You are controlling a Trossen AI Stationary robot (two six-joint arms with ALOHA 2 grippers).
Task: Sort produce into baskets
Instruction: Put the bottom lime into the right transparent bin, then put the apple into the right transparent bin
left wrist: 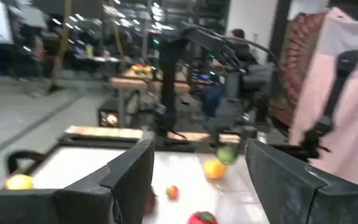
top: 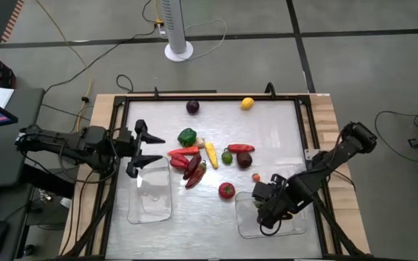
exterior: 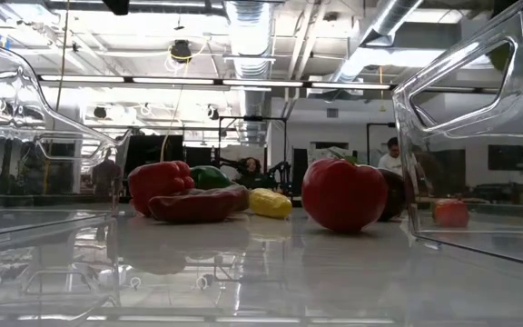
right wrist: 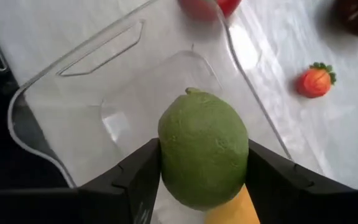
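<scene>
a green lime (right wrist: pixel 204 163) sits between the two dark fingers of the right gripper (right wrist: pixel 199 186), directly over the floor of a clear plastic basket (right wrist: pixel 92 93). the fingers touch the lime on both sides, so it looks held, though how firmly cannot be told. a yellow piece (right wrist: pixel 232 211) shows just under the lime; what it is cannot be told.

seen from above, the right gripper (top: pixel 269 210) hangs over the right basket (top: pixel 247 226) near the front right of the table (top: pixel 194 232). the left basket (top: pixel 151 206) lies near the front left, and no produce can be made out in it.

the rest of the produce is clustered mid-table: a green pepper (top: pixel 187 135), red peppers (top: pixel 183 161), a yellow pepper (top: pixel 211 155), a tomato (top: pixel 226 191), a small strawberry-like piece (top: pixel 256 177). a dark purple piece (top: pixel 192 107) and a lemon (top: pixel 247 104) lie well apart at the far edge.

the left gripper (top: pixel 145 148) hovers at the table's left side, beside the cluster, fingers spread and empty.

judged step: dropping the lime into the right basket. the next move calls for the fingers to part enough for the lime to fall, then for the arm to lift clear of the basket wall before reaching for another fruit.
</scene>
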